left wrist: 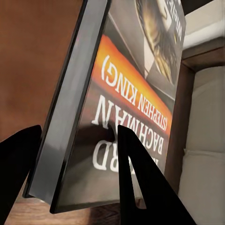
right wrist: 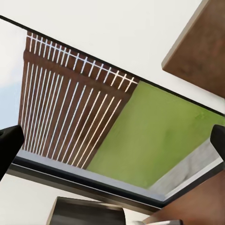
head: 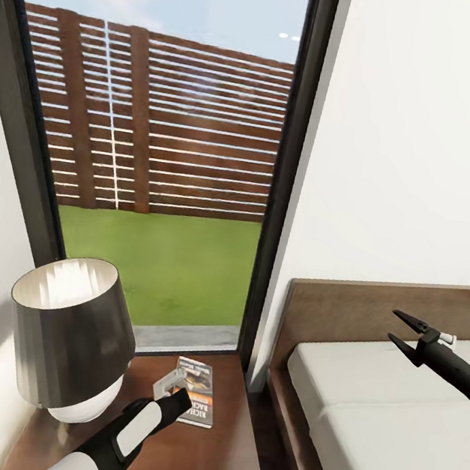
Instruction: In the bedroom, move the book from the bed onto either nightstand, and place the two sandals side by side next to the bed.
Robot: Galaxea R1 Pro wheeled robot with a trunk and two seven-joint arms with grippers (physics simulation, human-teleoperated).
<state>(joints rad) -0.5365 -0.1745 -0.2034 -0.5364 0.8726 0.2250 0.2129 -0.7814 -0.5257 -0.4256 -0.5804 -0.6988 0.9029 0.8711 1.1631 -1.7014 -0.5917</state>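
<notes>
Head view, nearest first: the left hand reaches low over the nightstand, its fingers closed on the book, which lies on the dark worktop just beside the lamp. From the left wrist view the book looks tilted, one edge on the wood, a dark finger across the cover and the other by the page edge. The risk, as it appears from here: should the fingers part while the book is still canted, it could flop or skid toward the worktop's edge, or a careless withdrawal could nudge the lamp. Further off, the right hand hangs above the bed with its fingers spread and nothing between them, pointing toward the tall window. Neither sandal is yet placed.
</notes>
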